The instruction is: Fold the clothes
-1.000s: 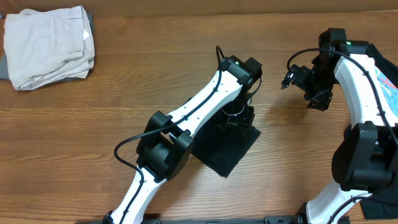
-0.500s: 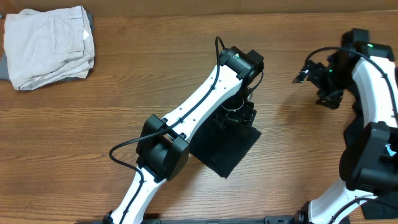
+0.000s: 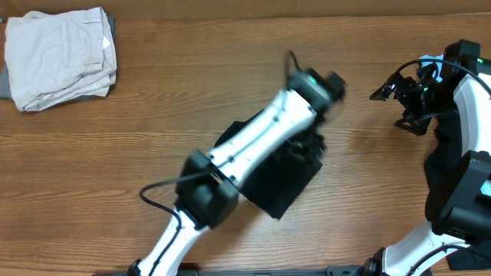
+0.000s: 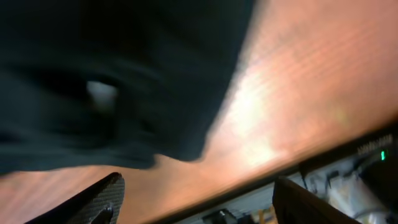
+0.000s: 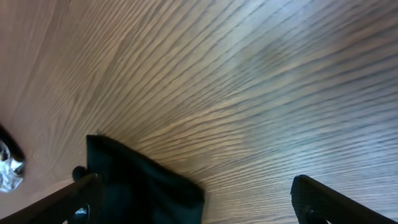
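Note:
A folded black garment (image 3: 285,182) lies on the wooden table (image 3: 230,46) near its middle, partly hidden under my left arm. From the left wrist camera the same black garment (image 4: 112,74) is blurred, with a small white label (image 4: 101,93) on it. My left gripper (image 3: 314,142) is above its right edge and blurred by motion. The left gripper (image 4: 199,205) is open with the garment's edge and table showing between its fingers. My right gripper (image 3: 391,103) is over bare wood at the far right. The right gripper (image 5: 202,202) is open and empty, and a black piece of cloth (image 5: 140,186) lies beneath its left finger.
A folded pile of cream clothes (image 3: 57,57) sits at the table's back left corner, over something grey. The right arm's base and cables (image 3: 460,192) fill the right edge. Bare wood (image 3: 115,153) runs between the cream pile and the black garment.
My left gripper has opened, come off the black garment and risen a little. My right arm has drawn back toward the right edge, still open.

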Controlling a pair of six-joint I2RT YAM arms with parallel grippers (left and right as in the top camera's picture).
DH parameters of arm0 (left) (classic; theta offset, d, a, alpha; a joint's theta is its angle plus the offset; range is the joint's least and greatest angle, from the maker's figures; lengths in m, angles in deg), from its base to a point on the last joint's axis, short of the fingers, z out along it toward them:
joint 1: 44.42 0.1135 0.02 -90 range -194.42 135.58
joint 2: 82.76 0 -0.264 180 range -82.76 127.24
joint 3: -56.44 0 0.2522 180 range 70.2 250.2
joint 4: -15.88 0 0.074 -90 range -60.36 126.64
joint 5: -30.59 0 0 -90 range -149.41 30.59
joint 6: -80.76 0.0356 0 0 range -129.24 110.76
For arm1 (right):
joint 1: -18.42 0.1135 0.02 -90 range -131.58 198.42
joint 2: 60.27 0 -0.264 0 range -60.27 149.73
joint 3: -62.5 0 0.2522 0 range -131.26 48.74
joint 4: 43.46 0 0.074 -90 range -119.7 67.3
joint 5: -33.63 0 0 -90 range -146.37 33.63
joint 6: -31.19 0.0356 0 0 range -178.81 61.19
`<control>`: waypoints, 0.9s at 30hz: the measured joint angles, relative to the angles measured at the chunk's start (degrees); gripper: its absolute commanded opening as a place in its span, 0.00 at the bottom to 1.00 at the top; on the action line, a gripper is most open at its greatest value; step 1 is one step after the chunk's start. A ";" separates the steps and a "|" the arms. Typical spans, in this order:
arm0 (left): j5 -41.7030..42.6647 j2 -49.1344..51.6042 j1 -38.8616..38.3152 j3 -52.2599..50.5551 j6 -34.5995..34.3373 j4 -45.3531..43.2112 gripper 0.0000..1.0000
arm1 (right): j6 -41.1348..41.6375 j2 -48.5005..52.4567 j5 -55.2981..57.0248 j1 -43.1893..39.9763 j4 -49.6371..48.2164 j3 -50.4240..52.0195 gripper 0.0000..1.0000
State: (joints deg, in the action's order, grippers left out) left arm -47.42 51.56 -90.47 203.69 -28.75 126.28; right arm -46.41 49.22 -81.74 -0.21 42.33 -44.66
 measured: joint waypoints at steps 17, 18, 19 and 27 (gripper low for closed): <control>10.43 -4.79 30.49 -7.13 14.69 -3.54 0.91 | -1.55 0.00 -1.38 -0.02 -0.02 0.00 1.00; 11.39 -4.79 29.88 -8.39 15.56 -4.50 0.92 | -1.53 0.00 -1.40 -0.02 0.00 0.00 1.00; 12.35 -4.79 29.18 -9.75 16.57 -5.55 0.94 | -1.53 0.00 -1.40 -0.02 -0.02 0.00 1.00; 15.89 -4.79 25.59 -16.28 21.31 -12.94 0.95 | -1.57 0.00 -1.44 -0.02 0.20 0.00 1.00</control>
State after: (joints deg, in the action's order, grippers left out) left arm -31.53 46.77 -64.87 187.41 -7.44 113.34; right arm -47.98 49.22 -83.18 -0.23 42.53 -44.66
